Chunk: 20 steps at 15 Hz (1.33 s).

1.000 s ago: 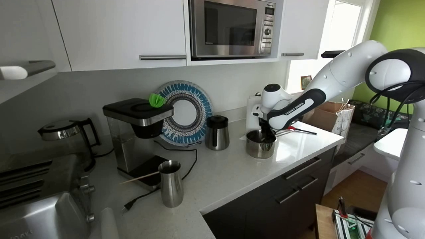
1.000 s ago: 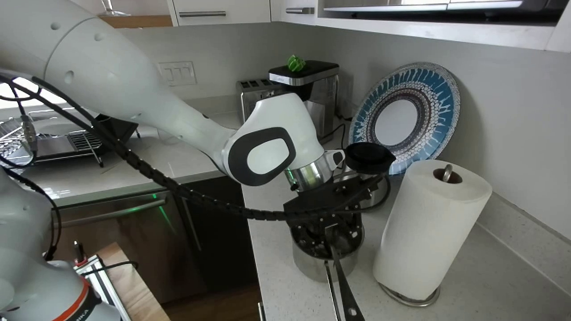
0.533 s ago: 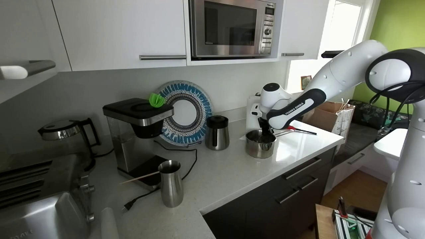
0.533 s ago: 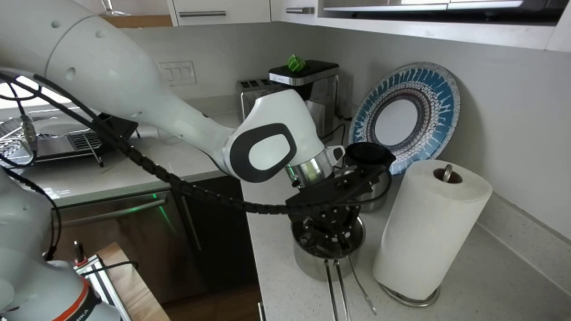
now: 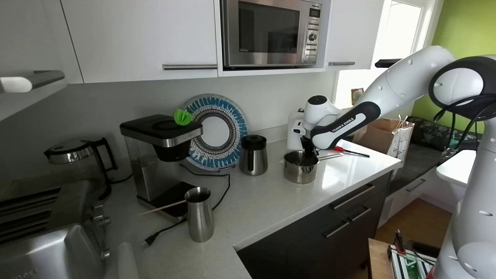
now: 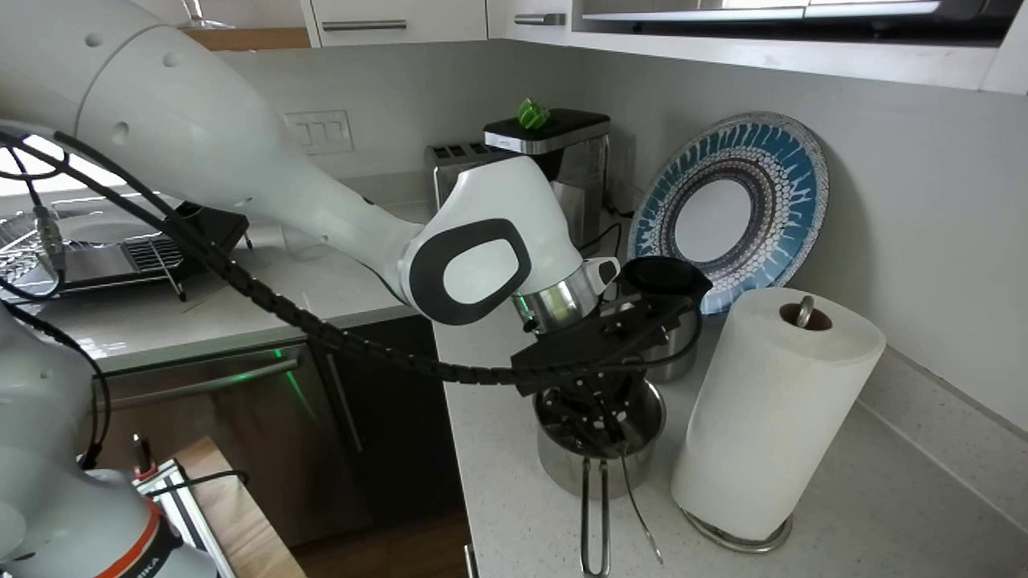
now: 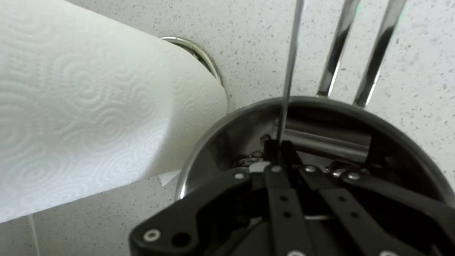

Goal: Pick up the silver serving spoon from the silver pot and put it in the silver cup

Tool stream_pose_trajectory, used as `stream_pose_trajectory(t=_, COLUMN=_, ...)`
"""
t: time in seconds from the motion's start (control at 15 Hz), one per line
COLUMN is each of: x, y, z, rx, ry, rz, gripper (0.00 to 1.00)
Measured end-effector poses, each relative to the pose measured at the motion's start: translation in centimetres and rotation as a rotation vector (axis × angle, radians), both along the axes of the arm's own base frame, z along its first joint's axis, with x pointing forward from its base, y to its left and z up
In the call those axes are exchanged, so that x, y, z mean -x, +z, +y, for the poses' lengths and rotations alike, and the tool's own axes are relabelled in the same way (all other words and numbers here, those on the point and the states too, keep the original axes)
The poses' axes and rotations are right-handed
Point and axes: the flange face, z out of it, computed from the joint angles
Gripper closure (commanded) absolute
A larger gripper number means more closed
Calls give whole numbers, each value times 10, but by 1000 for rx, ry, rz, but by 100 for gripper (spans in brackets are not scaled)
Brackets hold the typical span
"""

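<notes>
You seem mid-pickup, claw [image 7: 280, 147] clenched on the spoon [image 7: 289, 71] — lift from pot [image 5: 299, 174] toward cup [image 5: 200, 221] near the countertop's inner corner [image 5: 232, 239].

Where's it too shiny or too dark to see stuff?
In an exterior view, the counter glares white just right of the silver pot, and the window is washed out; in the wrist view, shadow blackens the pot's inside, mostly at right.

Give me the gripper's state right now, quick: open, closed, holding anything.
Gripper: closed, holding the silver serving spoon by its handle.
</notes>
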Motion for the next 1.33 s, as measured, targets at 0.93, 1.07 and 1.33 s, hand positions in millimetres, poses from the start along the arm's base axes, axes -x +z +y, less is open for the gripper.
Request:
stream_pose_trajectory(t=0.93, x=48, y=97, z=-5, rx=-357, ry=-46, rz=-287, gripper=99)
stream_pose_trajectory(t=1.07, x=49, y=100, z=-5, rx=-449, ry=-12, rz=-348, gripper=99)
stream_pose_trajectory(t=1.33, x=39, y=114, z=17, rx=-591, ry=131, rz=-394, gripper=99)
